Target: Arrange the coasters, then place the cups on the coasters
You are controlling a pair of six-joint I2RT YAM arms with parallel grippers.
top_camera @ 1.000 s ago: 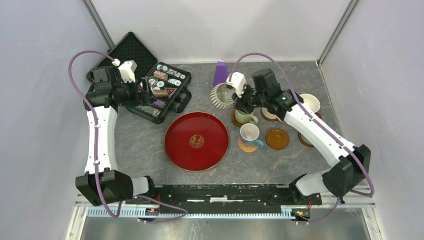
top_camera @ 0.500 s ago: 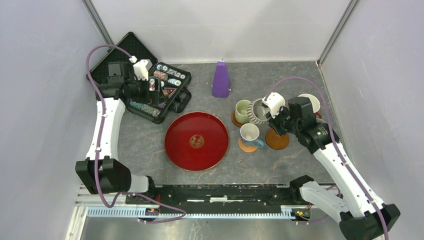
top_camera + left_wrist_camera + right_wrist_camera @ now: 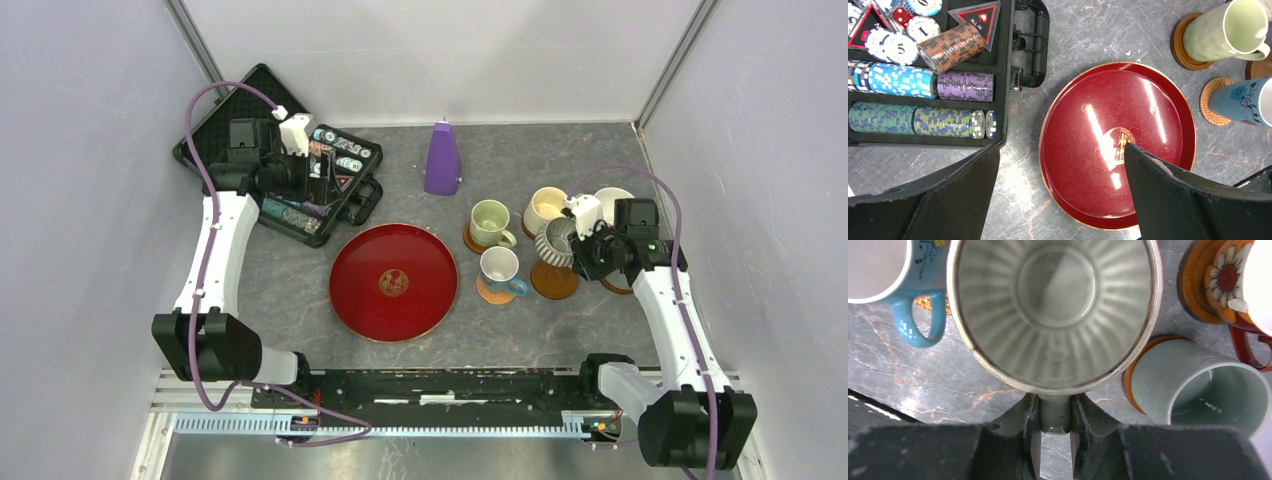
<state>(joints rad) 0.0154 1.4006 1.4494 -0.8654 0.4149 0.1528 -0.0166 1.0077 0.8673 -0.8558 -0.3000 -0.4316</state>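
Note:
My right gripper (image 3: 1055,412) is shut on the handle of the ribbed grey cup (image 3: 1055,315), which hangs over the far edge of a bare dark brown coaster (image 3: 555,282). Around it stand the blue-handled cup (image 3: 498,267) on the woven coaster (image 3: 488,292), the pale green cup (image 3: 489,221) on a dark coaster (image 3: 1179,46), the cream-yellow cup (image 3: 546,209), the red-patterned white cup (image 3: 1243,280) and the grey-blue cup (image 3: 1198,385), the last two on brown coasters. My left gripper (image 3: 1060,150) is open and holds nothing, above the chip case's near edge.
A large red round tray (image 3: 394,281) lies in the middle. An open black case of poker chips (image 3: 325,180) sits at the back left. A purple cone (image 3: 441,159) stands at the back centre. Walls close in on both sides.
My right arm carried the ribbed grey cup from beside the purple cone to the right and nearer, to the bare brown coaster. The left arm shifted slightly back and right over the case.

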